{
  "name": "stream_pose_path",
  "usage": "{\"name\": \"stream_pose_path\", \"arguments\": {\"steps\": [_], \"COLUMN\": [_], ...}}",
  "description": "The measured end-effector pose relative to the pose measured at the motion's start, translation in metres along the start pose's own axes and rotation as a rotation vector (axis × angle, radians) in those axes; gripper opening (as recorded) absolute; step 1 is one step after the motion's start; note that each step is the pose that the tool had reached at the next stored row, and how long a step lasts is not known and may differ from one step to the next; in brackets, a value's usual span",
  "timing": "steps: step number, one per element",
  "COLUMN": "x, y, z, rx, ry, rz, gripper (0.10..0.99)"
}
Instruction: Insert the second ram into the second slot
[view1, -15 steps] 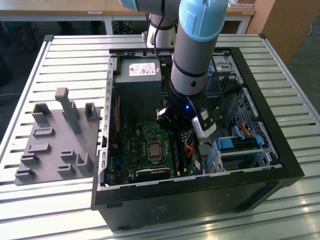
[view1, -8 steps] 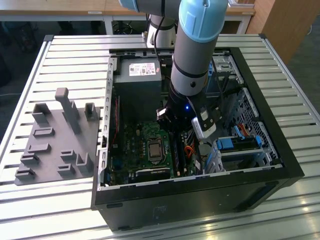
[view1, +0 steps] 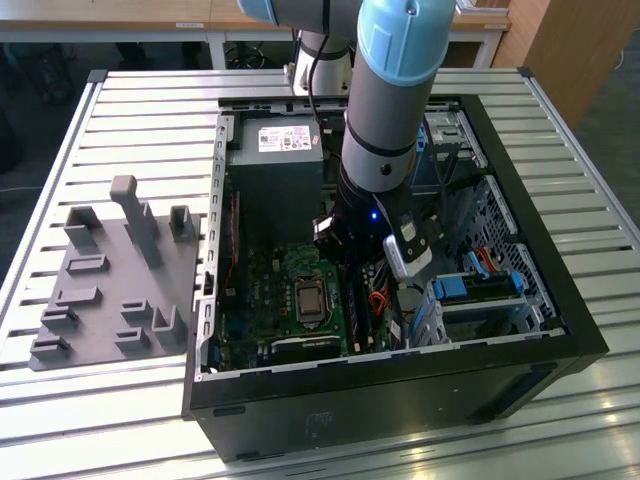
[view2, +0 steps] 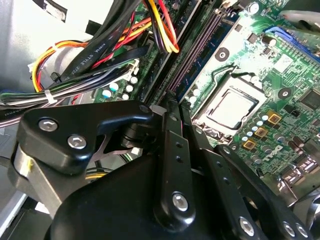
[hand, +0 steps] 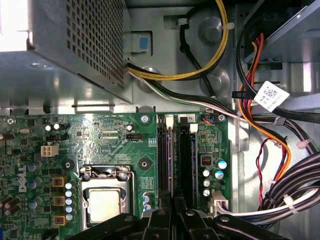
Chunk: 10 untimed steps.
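My claw (hand: 172, 214) is closed to a sliver over the second ram (hand: 171, 160), edge-up in a slot (hand: 163, 165) at the cable-side edge of the motherboard (hand: 100, 135); gripping or merely pressing, I cannot tell. Pressed slightly tilted, it could jam, straining the slot.

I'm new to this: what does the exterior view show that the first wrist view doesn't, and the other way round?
Exterior view: the robot arm, the whole computer case and the grey holder tray beside it. First wrist view: yellow cables and a white tag on the wiring. Both: the power supply, processor socket and memory slots.
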<state>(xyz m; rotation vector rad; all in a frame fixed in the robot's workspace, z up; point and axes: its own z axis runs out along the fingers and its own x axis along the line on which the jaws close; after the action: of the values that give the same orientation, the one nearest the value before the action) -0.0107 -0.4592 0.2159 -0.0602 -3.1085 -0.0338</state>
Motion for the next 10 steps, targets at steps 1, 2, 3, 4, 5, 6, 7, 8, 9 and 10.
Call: {"name": "stream_pose_path", "arguments": {"steps": [1,2,3,4,5,6,7,8,9,10], "x": [0.0000,0.0000,0.0000,0.0000,0.0001,0.0001,0.0001,0.0000,-0.0001,-0.0001], "y": [0.0000,0.0001,0.0002,0.0002,0.0001,0.0000,0.0000,0.0000,0.0000,-0.0001], "z": [-0.0005,-0.0011,-0.0015,-0.0018,-0.0019,-0.0021,-0.0022,-0.0022,-0.0022,-0.0022], "rx": [0.000,-0.001,-0.001,-0.001,-0.001,0.000,0.000,0.000,0.000,0.000], "ry": [-0.0001,-0.0002,-0.0003,-0.0003,-0.0003,-0.0001,-0.0001,-0.0001,-0.0001,-0.0001], "rz": [0.000,0.000,0.000,0.001,0.001,0.003,0.005,0.006,0.007,0.007], "gripper": [0.137,0.137,0.137,0.137,0.137,0.137,0.137,0.137,0.137,0.137]}}
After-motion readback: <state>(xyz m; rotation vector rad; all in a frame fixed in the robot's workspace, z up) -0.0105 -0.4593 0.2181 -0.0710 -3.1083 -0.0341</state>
